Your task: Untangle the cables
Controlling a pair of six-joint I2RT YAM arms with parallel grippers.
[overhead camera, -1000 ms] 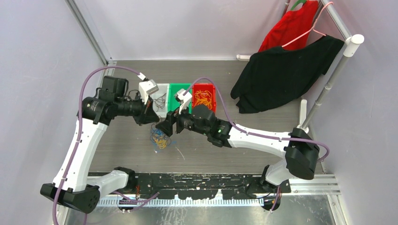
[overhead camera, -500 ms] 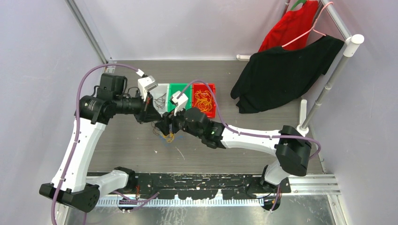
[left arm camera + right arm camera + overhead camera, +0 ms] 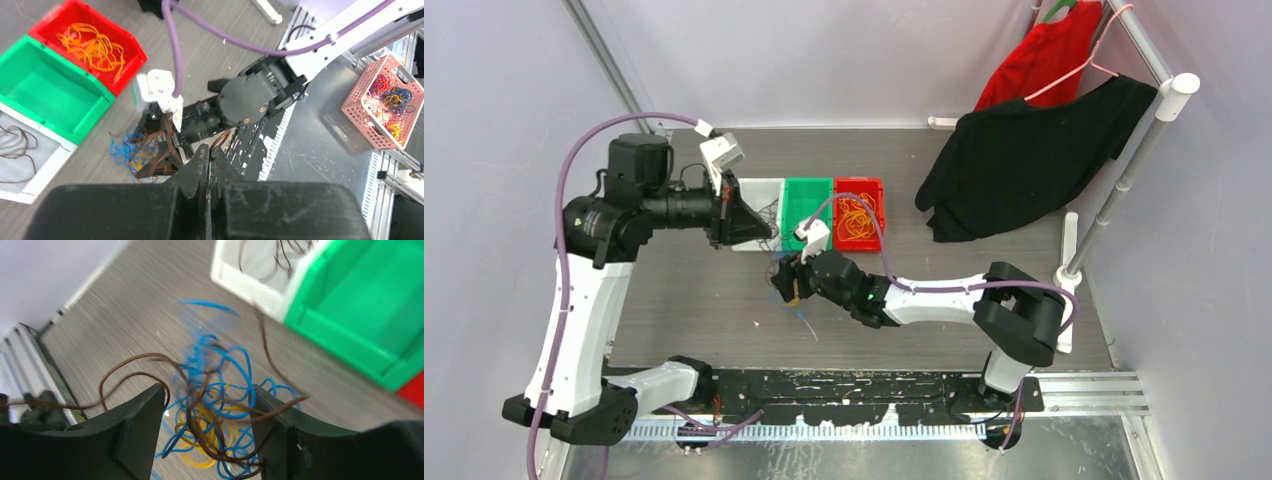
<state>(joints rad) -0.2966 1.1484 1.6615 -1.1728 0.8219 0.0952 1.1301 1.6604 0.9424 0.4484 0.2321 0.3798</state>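
Pinning the heap while one strand is drawn out looks to be the step in hand, so we would treat it as a slow, two-handed pull. The cables [image 3: 220,415] hang knotted above the table [image 3: 684,300] just in front of the white bin [image 3: 240,282] and green bin [image 3: 345,340], with blue, yellow and brown loops wound through each other. Our right gripper [image 3: 207,392] straddles that knot with its jaws apart, strands between them but not clamped. Our left gripper [image 3: 210,152] hangs off to the side with its jaws pressed together; whether a thin wire is nipped there we cannot tell. A brown strand [image 3: 264,345] runs from the knot toward the white bin, where other brown wires lie, and orange ones sit in the red bin [image 3: 882,215], so we judge brown is the colour to free. We should close the right jaws on the blue and yellow loops only, leave the brown one loose, and draw it along its own line. A sideways tug would likely tighten the knot or drag the heap.
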